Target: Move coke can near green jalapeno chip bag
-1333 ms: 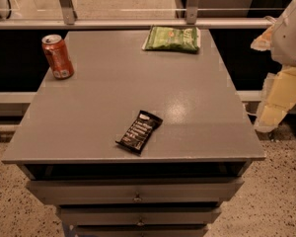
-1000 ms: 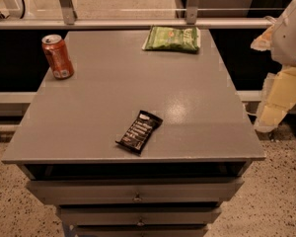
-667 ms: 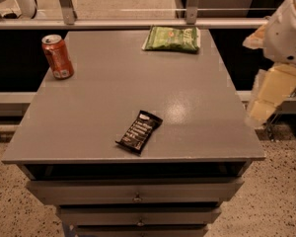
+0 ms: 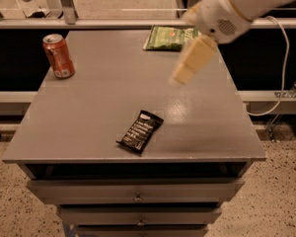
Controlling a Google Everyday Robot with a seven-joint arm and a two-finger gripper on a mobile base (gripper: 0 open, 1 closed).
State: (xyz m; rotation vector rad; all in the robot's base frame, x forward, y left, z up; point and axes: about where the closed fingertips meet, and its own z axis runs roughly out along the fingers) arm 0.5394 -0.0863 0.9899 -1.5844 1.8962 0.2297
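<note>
Gripper (image 4: 181, 73) has swung from beside the table (image 4: 89, 122) to above its right half, fully open; can (image 4: 58, 56) stands untouched at the far-left corner, well apart from bag (image 4: 170, 37): reach judged just begun.

Coke can (image 4: 58, 56) upright rear left; chip bag (image 4: 168, 37) flat, pincer (image 4: 189, 63) near.

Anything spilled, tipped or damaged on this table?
Nothing stands out. The coke can stands upright at the table's far left corner, the green jalapeno chip bag lies flat at the far edge, the black snack bar wrapper lies diagonally near the front. The pincer hangs over the table's right half.
</note>
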